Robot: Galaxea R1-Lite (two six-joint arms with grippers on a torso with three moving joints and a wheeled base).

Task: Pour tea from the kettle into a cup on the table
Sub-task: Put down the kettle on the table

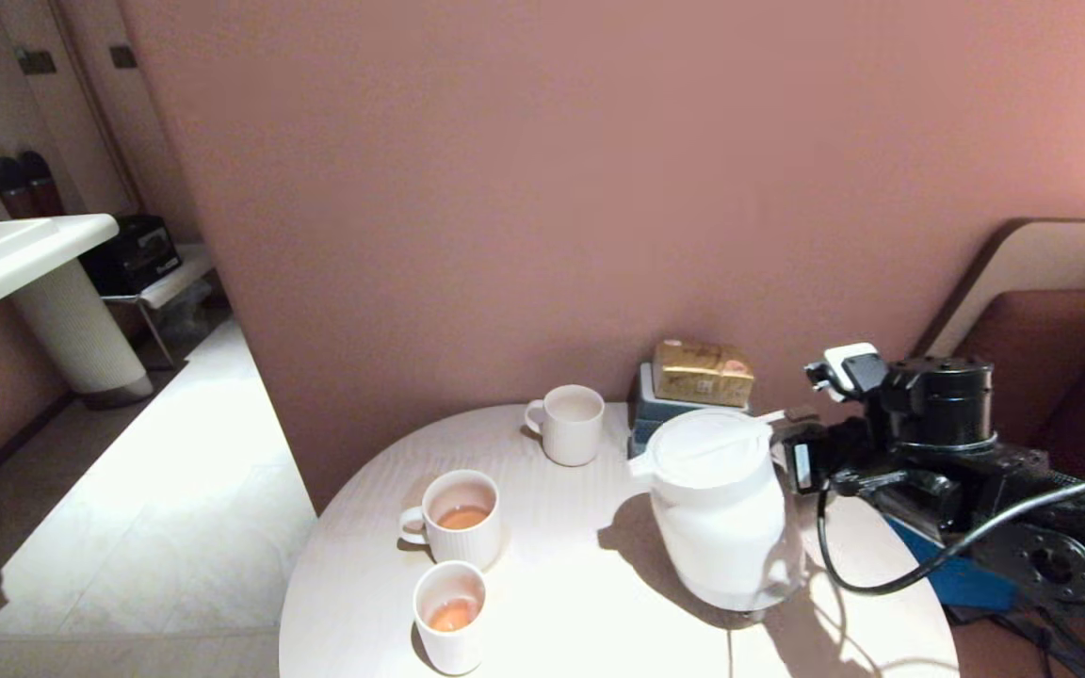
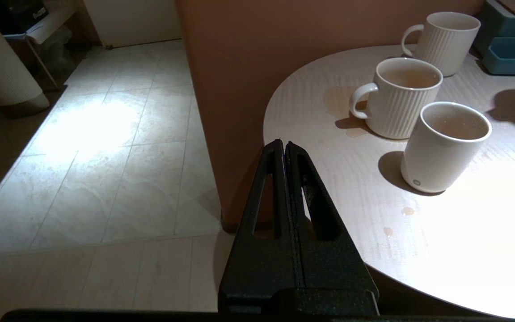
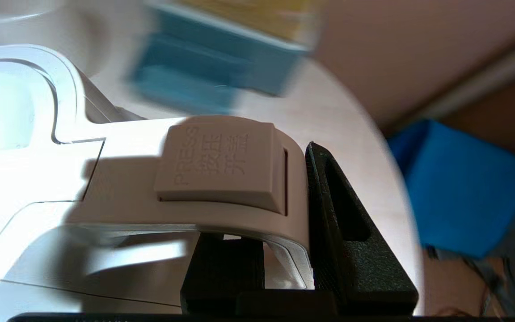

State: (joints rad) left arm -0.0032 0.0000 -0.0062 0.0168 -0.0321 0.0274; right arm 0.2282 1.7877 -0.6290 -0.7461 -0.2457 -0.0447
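The white kettle [image 1: 717,508] is held in the air over the right side of the round white table [image 1: 590,612], spout toward the cups. My right gripper [image 3: 284,201] is shut on its loop handle [image 3: 221,179], one finger inside the loop and one outside. The handleless cup [image 1: 449,617] sits near the table's front left with amber tea [image 1: 453,616] in it. In the left wrist view the cup [image 2: 444,147] lies beyond my left gripper [image 2: 284,144], which is shut, holds nothing and hangs off the table's left edge over the floor.
A ribbed mug [image 1: 460,518] holding tea stands just behind the cup; another ribbed mug [image 1: 571,424] is near the wall. A blue box stack with a gold packet [image 1: 701,372] sits behind the kettle. Small tea drops [image 2: 407,210] lie on the tabletop. A sink [image 1: 6,254] is far left.
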